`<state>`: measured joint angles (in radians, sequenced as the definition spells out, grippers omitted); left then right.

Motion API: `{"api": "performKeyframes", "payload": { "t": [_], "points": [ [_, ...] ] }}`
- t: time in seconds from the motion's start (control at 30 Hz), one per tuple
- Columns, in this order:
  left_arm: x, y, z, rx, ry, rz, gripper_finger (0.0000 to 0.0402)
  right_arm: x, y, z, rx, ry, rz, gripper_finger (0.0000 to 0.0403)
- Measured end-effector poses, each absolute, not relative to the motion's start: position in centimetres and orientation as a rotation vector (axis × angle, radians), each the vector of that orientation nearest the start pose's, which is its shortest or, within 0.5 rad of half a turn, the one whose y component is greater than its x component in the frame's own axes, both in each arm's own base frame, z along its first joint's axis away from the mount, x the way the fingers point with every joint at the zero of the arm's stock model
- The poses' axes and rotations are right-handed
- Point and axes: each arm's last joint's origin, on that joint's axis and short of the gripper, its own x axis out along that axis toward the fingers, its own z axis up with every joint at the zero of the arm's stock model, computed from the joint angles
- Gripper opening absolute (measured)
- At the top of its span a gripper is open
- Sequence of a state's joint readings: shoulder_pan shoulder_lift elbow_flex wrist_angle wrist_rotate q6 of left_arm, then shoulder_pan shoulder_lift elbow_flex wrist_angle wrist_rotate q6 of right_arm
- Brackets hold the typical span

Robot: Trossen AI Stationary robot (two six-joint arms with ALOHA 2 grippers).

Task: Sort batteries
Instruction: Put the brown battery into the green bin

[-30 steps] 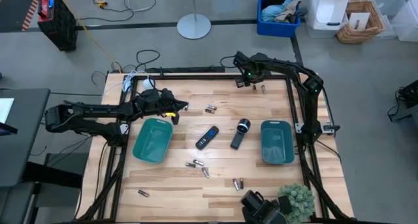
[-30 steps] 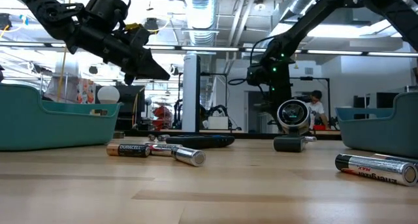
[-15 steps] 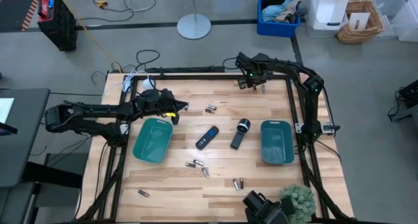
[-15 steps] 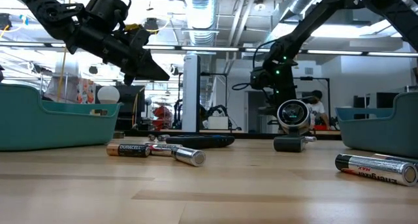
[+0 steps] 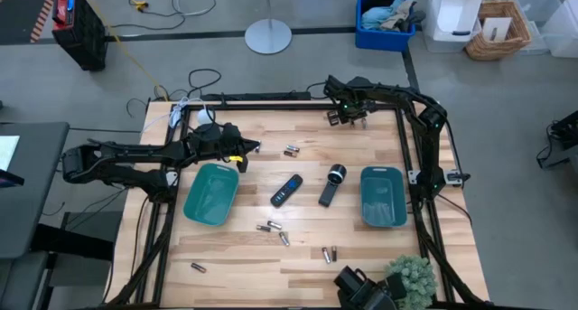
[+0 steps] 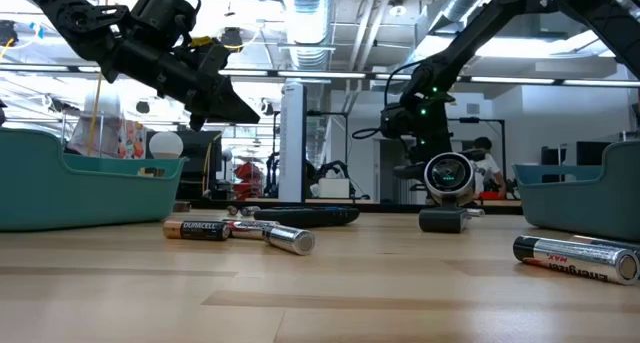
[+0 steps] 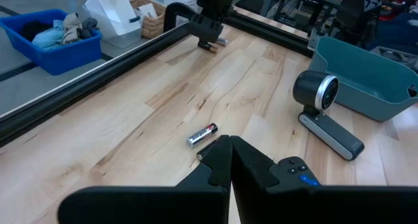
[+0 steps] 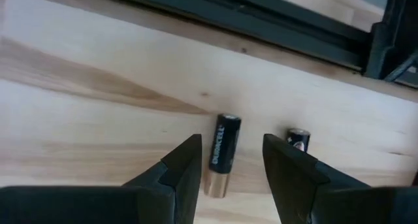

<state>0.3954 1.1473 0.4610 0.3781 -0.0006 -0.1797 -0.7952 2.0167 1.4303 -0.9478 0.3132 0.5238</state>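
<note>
My right gripper [image 8: 232,160] hangs open at the table's far edge, pointing steeply down. Its fingers stand on either side of a black-and-copper battery [image 8: 222,152] lying on the wood, without touching it. A second battery [image 8: 298,139] lies just outside one finger. My left gripper [image 7: 228,155] is shut and empty, held beyond the left teal tray [image 5: 210,192]. Other batteries lie loose: a pair mid-table [image 5: 291,151], a group of three and a pair nearer the front, and one at the front left [image 5: 198,267].
A black remote [image 5: 286,190] and a black flashlight [image 5: 332,184] lie mid-table between the left tray and the right teal tray [image 5: 383,196]. A black frame rail [image 8: 281,18] runs just beyond the far batteries. A small green plant [image 5: 411,278] stands at the front right.
My right gripper has sunk slightly toward the batteries at the far edge, its fingers still open.
</note>
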Motion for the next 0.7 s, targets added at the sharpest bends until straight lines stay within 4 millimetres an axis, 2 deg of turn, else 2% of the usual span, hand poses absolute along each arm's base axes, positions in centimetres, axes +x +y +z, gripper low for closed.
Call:
{"api": "performKeyframes", "payload": {
  "t": [0.7],
  "points": [
    [21.33,8.89,20.55,-0.238,0.273,0.419,0.0000,25.83,-27.44,16.07,0.776,1.284,-1.255,0.0182]
  ]
}}
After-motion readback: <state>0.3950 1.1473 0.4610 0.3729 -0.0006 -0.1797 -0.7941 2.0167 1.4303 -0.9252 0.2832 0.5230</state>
